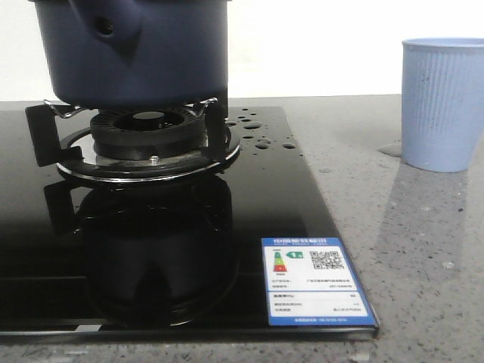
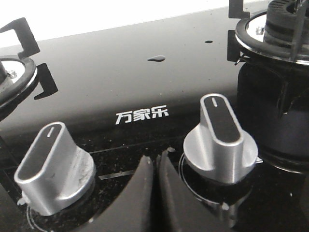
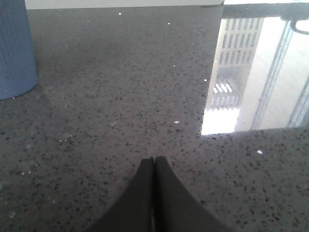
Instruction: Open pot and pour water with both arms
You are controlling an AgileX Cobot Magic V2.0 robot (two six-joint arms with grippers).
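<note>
The left gripper [image 2: 155, 162] is clenched, its two matte black tapered fingers pressed tip to tip with nothing between them, low over the glossy black glass hob [image 2: 120, 72] just before two brushed-silver knobs [image 2: 219, 140], each a rounded wedge with a black inlay and a white index line. White characters are printed on the glass beyond the knobs, and a few water drops [image 2: 156, 59] bead farther back. The right gripper [image 3: 154, 162] is likewise pinched closed and empty, above the speckled grey stone counter [image 3: 120, 96], with the ribbed light blue cup [image 1: 442, 102] standing on that counter well away from it. The pot [image 1: 132, 49], dark navy, round and smooth-walled, with a rounded stub pierced by a small hole, sits on the black metal supports [image 1: 45, 132] of the burner [image 1: 147, 132] near the hob's far right corner. A blue-bordered energy label [image 1: 314, 281] lies at the hob's near right corner.
</note>
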